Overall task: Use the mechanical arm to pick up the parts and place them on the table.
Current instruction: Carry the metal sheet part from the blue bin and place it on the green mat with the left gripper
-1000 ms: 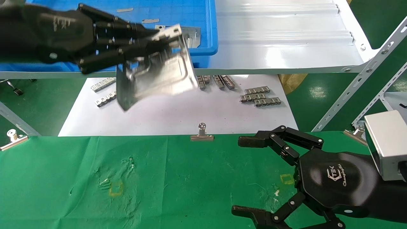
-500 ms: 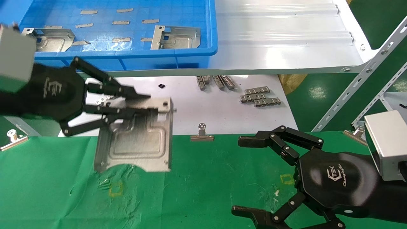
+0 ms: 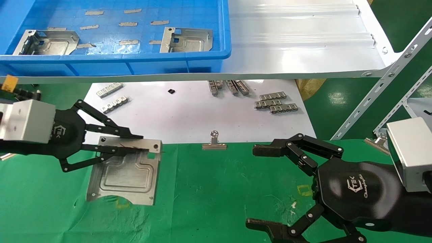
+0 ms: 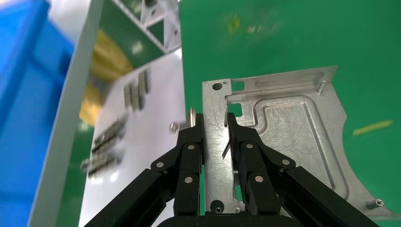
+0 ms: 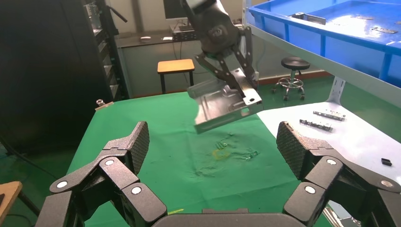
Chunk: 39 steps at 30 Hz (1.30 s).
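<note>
My left gripper (image 3: pixel 135 143) is shut on the top edge of a silvery stamped plate (image 3: pixel 126 173) and holds it just above the green cloth table (image 3: pixel 219 189), over the left yellow mark. In the left wrist view the black fingers (image 4: pixel 243 142) pinch the plate (image 4: pixel 288 127) along its tabbed edge. The right wrist view shows the plate (image 5: pixel 222 106) still lifted off the cloth. Two more plates lie in the blue bin: one at its left (image 3: pixel 47 42), one at its right end. My right gripper (image 3: pixel 270 189) is open and empty, low over the table's right side.
The blue bin (image 3: pixel 135 62) sits on a white shelf (image 3: pixel 303 44) at the back. A white sheet (image 3: pixel 189 114) holds small ridged metal strips (image 3: pixel 275 103). Binder clips (image 3: pixel 214 141) pin the cloth's far edge. A slanted metal frame (image 3: pixel 388 84) stands at right.
My left gripper has carried the plate from the blue bin down and toward me, to just over the green cloth at the left yellow mark. The right arm has not moved.
</note>
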{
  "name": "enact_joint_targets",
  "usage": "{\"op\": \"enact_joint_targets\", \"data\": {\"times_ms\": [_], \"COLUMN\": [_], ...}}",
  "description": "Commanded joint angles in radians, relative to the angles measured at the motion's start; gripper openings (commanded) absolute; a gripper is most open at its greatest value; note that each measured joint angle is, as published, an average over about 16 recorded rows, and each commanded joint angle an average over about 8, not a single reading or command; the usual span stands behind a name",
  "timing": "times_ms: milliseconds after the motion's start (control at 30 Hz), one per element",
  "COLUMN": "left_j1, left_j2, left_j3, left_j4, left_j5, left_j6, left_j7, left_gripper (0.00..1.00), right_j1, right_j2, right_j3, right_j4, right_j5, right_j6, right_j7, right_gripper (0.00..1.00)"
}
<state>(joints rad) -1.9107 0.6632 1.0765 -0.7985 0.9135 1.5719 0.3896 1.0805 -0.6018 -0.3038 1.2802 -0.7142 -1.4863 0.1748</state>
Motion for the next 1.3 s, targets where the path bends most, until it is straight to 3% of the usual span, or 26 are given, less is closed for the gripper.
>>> {"op": "enact_joint_targets", "data": {"times_ms": [33,800,1300], "left_j1": [0.001,0.115,0.169], "left_j2": [0.000,0.064,0.102], "left_j3": [0.016,0.096,0.105], "left_j4": [0.022,0.128,0.198], "left_j5": [0.009,0.121,0.144], "left_j6": [-0.006,-0.115,-0.192], "left_j7": [0.024,0.119,0.172], "left_gripper": [0.00,0.00,0.00], "right_j1": [0.000,0.000,0.000], "right_j2": [0.000,0.000,0.001], "right_j3": [0.000,-0.001,-0.002], "right_j4": [0.000,0.000,0.000], "right_j5": [0.000,0.001,0.001], "right_j6": [0.000,0.000,0.001], "right_j7": [0.000,-0.001,-0.001], "right_gripper": [1.00,1.00,1.00]}}
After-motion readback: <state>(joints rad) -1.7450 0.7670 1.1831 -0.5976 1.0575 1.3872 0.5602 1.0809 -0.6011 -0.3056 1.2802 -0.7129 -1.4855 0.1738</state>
